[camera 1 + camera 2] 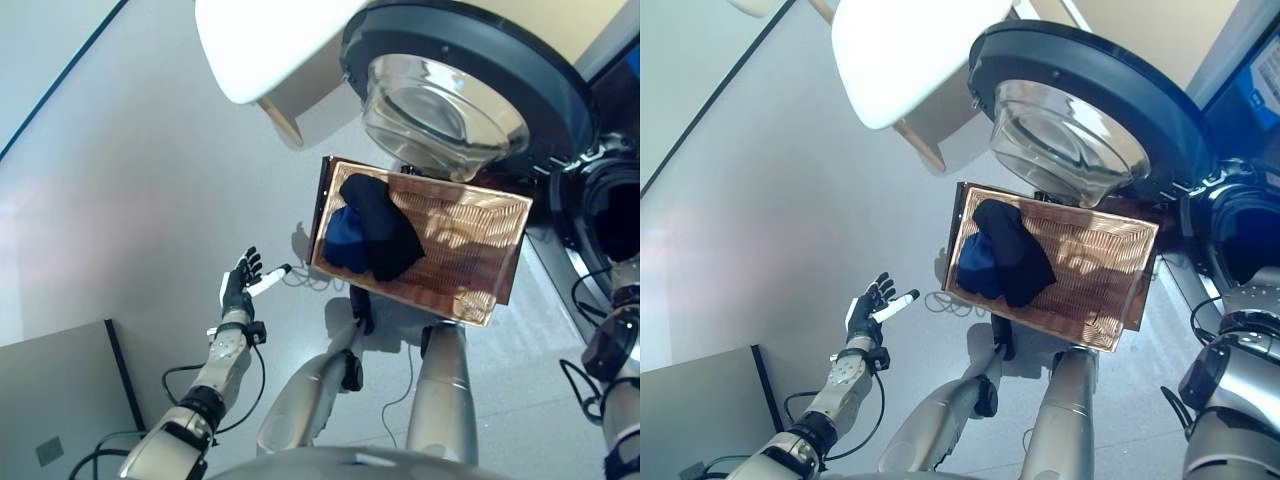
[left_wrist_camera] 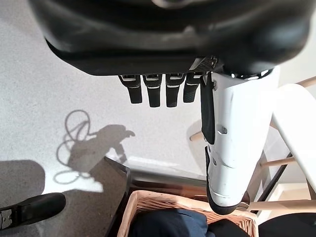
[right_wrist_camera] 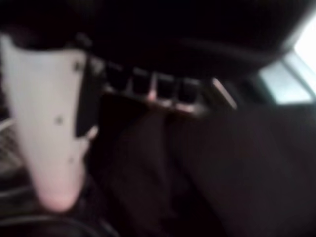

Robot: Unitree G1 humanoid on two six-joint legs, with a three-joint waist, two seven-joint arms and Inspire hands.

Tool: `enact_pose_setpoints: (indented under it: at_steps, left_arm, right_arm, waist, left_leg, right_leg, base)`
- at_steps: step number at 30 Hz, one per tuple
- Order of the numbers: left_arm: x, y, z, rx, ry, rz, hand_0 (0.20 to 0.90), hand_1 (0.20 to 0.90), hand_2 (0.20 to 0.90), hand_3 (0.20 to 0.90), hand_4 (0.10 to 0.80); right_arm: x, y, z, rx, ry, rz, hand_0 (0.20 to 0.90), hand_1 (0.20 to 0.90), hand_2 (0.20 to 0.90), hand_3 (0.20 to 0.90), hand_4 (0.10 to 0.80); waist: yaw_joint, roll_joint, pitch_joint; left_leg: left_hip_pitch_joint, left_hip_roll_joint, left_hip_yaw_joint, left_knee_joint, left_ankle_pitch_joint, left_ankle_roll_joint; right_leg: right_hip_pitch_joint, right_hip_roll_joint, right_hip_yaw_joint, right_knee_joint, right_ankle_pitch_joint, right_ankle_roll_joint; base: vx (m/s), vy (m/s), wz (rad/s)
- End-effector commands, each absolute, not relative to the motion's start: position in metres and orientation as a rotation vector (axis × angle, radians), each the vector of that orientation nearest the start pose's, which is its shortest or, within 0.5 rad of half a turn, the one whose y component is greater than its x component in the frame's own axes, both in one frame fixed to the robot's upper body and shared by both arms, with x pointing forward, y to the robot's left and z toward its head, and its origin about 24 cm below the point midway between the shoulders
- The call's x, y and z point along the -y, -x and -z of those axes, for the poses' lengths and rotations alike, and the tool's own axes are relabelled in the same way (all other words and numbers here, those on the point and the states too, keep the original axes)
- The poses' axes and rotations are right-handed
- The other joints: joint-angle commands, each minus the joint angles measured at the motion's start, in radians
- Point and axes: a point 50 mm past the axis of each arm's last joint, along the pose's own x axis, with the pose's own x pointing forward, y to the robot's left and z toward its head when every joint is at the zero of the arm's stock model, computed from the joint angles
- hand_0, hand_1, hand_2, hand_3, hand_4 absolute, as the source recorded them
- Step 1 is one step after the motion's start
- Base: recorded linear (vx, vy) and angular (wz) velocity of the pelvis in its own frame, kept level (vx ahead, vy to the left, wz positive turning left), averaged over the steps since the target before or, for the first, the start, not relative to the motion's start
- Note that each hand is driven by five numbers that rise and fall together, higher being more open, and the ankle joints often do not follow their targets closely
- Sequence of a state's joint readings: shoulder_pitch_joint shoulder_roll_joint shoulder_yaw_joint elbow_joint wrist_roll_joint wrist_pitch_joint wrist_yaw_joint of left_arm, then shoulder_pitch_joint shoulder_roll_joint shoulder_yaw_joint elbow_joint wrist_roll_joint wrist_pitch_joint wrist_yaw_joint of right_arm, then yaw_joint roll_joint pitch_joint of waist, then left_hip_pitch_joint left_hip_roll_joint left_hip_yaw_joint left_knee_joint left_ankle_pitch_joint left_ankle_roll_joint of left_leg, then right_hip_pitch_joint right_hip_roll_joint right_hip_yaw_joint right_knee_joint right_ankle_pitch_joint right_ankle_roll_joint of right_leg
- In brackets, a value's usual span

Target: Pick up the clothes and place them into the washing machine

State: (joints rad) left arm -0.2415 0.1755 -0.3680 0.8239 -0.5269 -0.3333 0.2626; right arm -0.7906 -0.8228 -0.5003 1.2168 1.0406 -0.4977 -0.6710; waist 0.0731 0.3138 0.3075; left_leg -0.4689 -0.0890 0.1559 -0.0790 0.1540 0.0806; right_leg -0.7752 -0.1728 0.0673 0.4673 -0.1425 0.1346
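Observation:
A shallow wicker basket point(image 1: 470, 240) rests on a dark brown box beside the washing machine. A black garment point(image 1: 385, 230) lies over a blue one point(image 1: 345, 235) at the basket's left end. My left hand point(image 1: 240, 285) is open and empty, held over the floor to the left of the basket, apart from it. The left wrist view shows the basket's rim point(image 2: 143, 197) and the blue garment point(image 2: 168, 224) past its straight fingers. My right arm reaches toward the machine's dark drum opening point(image 1: 612, 215). In the right wrist view my right hand point(image 3: 49, 123) has its fingers mostly closed at dark cloth point(image 3: 207, 168).
The washing machine's round glass door point(image 1: 440, 110) stands open above the basket. A white chair point(image 1: 270, 40) with wooden legs stands behind the basket at the left. A grey cabinet point(image 1: 50, 400) is at the lower left.

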Motion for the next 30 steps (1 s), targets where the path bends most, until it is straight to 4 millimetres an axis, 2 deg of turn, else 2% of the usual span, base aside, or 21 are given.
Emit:
enact_pose_setpoints:
  at_steps: [1,4,5,7,10,12,16,17,18,19,23,27,30]
  left_arm:
    - [-0.184,-0.257,0.058,-0.32,0.06,-0.25,0.9,0.9,0.9,0.9,0.8]
    - [-0.185,-0.257,0.059,-0.327,0.058,-0.247,0.9,0.9,0.9,0.9,0.8]
    - [-0.185,-0.256,0.06,-0.333,0.06,-0.248,0.9,0.9,0.9,0.9,0.8]
    - [-0.187,-0.255,0.061,-0.342,0.055,-0.249,0.9,0.9,0.9,0.9,0.8]
    - [-0.191,-0.253,0.062,-0.345,0.05,-0.248,0.9,0.9,0.9,0.9,0.8]
    - [-0.193,-0.253,0.061,-0.343,0.048,-0.251,0.9,0.9,0.9,0.9,0.8]
    - [-0.203,-0.248,0.065,-0.364,0.035,-0.267,0.9,0.9,0.9,0.9,0.8]
    - [-0.21,-0.245,0.066,-0.371,0.027,-0.286,0.9,0.9,0.9,0.9,0.8]
    - [-0.21,-0.245,0.066,-0.37,0.026,-0.286,0.9,0.9,0.9,0.9,0.8]
    - [-0.214,-0.241,0.068,-0.381,0.025,-0.298,0.9,0.9,0.9,0.9,0.8]
    - [-0.222,-0.237,0.069,-0.393,-0.007,-0.311,0.9,0.9,0.9,0.9,0.8]
    - [-0.232,-0.234,0.069,-0.4,-0.036,-0.331,0.9,0.9,0.9,0.9,0.8]
    - [-0.238,-0.229,0.071,-0.408,-0.047,-0.345,0.9,0.9,0.9,0.9,0.8]
  right_arm:
    - [0.479,-0.223,-0.176,0.472,-0.707,1.607,0.9,0.9,0.9,0.9,0.8]
    - [0.477,-0.228,-0.173,0.424,-0.693,1.581,0.9,0.9,0.9,0.9,0.8]
    - [0.475,-0.229,-0.161,0.354,-0.658,1.571,0.9,0.9,0.9,0.9,0.8]
    - [0.473,-0.231,-0.155,0.314,-0.634,1.552,0.9,0.9,0.9,0.9,0.8]
    - [0.464,-0.236,-0.124,0.101,-0.454,1.477,0.9,0.9,0.9,0.9,0.8]
    - [0.462,-0.238,-0.119,0.071,-0.429,1.457,0.9,0.9,0.9,0.9,0.8]
    - [0.455,-0.234,-0.092,-0.07,-0.315,1.403,0.9,0.9,0.9,0.9,0.8]
    - [0.45,-0.238,-0.088,-0.068,-0.31,1.384,0.9,0.9,0.9,0.9,0.8]
    - [0.45,-0.238,-0.087,-0.068,-0.311,1.384,0.9,0.9,0.9,0.9,0.8]
    - [0.447,-0.234,-0.078,-0.059,-0.376,1.411,0.9,0.9,0.9,0.9,0.8]
    - [0.442,-0.23,-0.062,-0.143,-0.333,1.401,0.9,0.9,0.9,0.9,0.8]
    - [0.43,-0.224,-0.036,-0.287,-0.245,1.39,0.9,0.9,0.9,0.9,0.8]
    - [0.411,-0.222,-0.009,-0.377,-0.228,1.347,0.9,0.9,0.9,0.9,0.8]
  waist:
    - [0.025,-0.028,-0.081]
    - [0.025,-0.034,-0.082]
    - [0.025,-0.042,-0.086]
    - [0.025,-0.047,-0.087]
    - [0.025,-0.07,-0.092]
    - [0.023,-0.075,-0.091]
    - [0.023,-0.113,-0.104]
    - [0.02,-0.131,-0.114]
    - [0.02,-0.132,-0.112]
    - [0.019,-0.147,-0.124]
    - [0.023,-0.171,-0.138]
    - [0.028,-0.193,-0.151]
    - [0.031,-0.206,-0.165]
  left_leg:
    - [0.027,-0.011,-0.021,-0.008,-0.06,-0.101]
    - [0.035,-0.008,-0.02,-0.008,-0.06,-0.101]
    - [0.043,-0.007,-0.019,-0.008,-0.061,-0.101]
    - [0.051,-0.006,-0.019,-0.008,-0.062,-0.101]
    - [0.08,0.002,-0.019,-0.008,-0.066,-0.102]
    - [0.089,0.004,-0.02,-0.008,-0.066,-0.102]
    - [0.13,0.017,-0.025,-0.007,-0.071,-0.101]
    - [0.158,0.02,-0.029,-0.005,-0.083,-0.102]
    - [0.156,0.021,-0.029,-0.006,-0.078,-0.101]
    - [0.185,0.022,-0.033,-0.004,-0.093,-0.102]
    - [0.217,0.025,-0.036,0.0,-0.096,-0.1]
    - [0.255,0.026,-0.047,0.007,-0.108,-0.097]
    - [0.282,0.031,-0.048,0.006,-0.117,-0.095]
  right_leg:
    - [0.077,-0.003,-0.035,-0.163,0.154,-0.069]
    - [0.087,-0.002,-0.037,-0.165,0.156,-0.069]
    - [0.099,-0.001,-0.04,-0.168,0.159,-0.068]
    - [0.113,-0.001,-0.043,-0.175,0.161,-0.068]
    - [0.161,-0.003,-0.059,-0.197,0.171,-0.063]
    - [0.175,-0.001,-0.062,-0.202,0.173,-0.063]
    - [0.247,0.002,-0.078,-0.25,0.191,-0.058]
    - [0.287,0.003,-0.083,-0.266,0.185,-0.053]
    - [0.287,0.004,-0.084,-0.271,0.193,-0.054]
    - [0.327,0.003,-0.09,-0.285,0.186,-0.05]
    - [0.375,0.004,-0.098,-0.307,0.196,-0.048]
    - [0.435,0.004,-0.108,-0.333,0.194,-0.044]
    - [0.469,0.002,-0.116,-0.354,0.194,-0.04]
  base:
    - [-0.006,0.011,-0.05]
    - [-0.002,0.0,-0.01]
    - [-0.006,0.0,-0.03]
    - [0.0,0.0,0.0]
    - [0.0,-0.01,0.0]
    - [0.0,0.0,0.0]
    - [0.044,-0.052,0.01]
    - [0.056,-0.023,0.01]
    - [0.106,-0.025,0.03]
    - [0.0,0.0,0.0]
    - [0.054,-0.024,0.04]
    - [0.042,-0.016,0.04]
    - [0.047,-0.015,0.03]
